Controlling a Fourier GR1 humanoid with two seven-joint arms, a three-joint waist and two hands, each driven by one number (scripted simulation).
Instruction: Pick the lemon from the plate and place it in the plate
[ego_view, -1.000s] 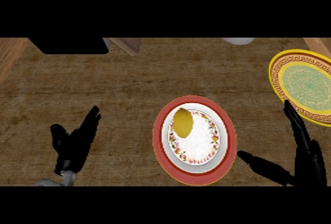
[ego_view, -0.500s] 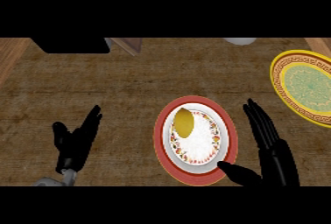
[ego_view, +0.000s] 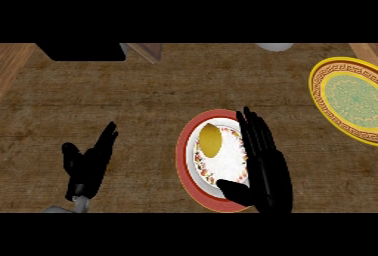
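Over the red plate (ego_view: 182, 160), my right hand (ego_view: 269, 175) is hovering open, holding nothing. The lemon (ego_view: 210, 140) is lying there, not picked yet. The yellow plate (ego_view: 319, 95) is waiting for it.

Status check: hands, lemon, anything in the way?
Right hand open, over red-rimmed plate's right side, beside lemon, not gripping. Left hand open, resting at left. Yellow plate far right, nothing on counter between.
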